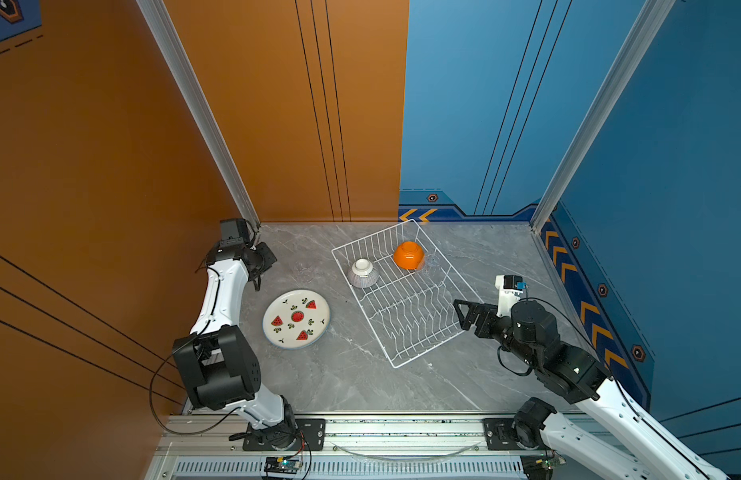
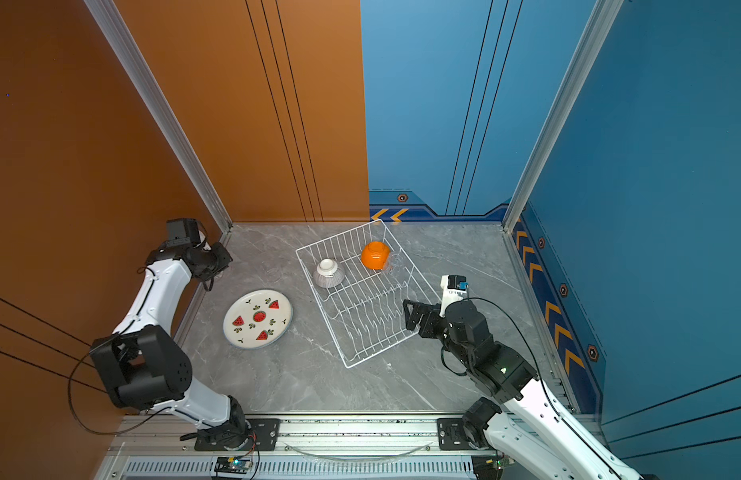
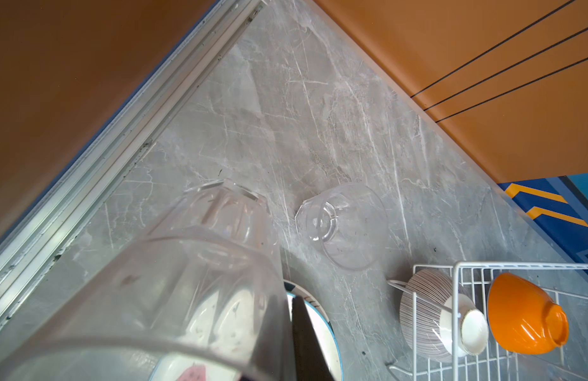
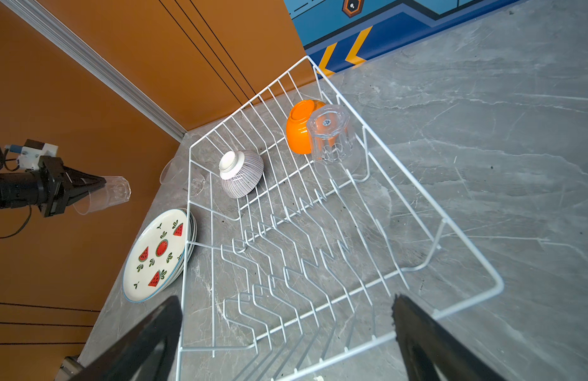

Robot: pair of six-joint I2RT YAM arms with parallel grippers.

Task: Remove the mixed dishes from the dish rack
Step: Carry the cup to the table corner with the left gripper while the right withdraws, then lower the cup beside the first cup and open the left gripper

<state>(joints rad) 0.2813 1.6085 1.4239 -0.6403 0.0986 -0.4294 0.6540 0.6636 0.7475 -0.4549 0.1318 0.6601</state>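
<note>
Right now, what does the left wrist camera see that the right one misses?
Left wrist only: a sharp look at the round clear glass standing upright on the grey marble table, barely visible from the right wrist. Right wrist only: the upturned faceted clear glass in the white wire dish rack, its empty prongs, the open right pincer. Both: the clear glass in the left pincer, grey-striped white bowl, orange bowl, white watermelon plate.
</note>
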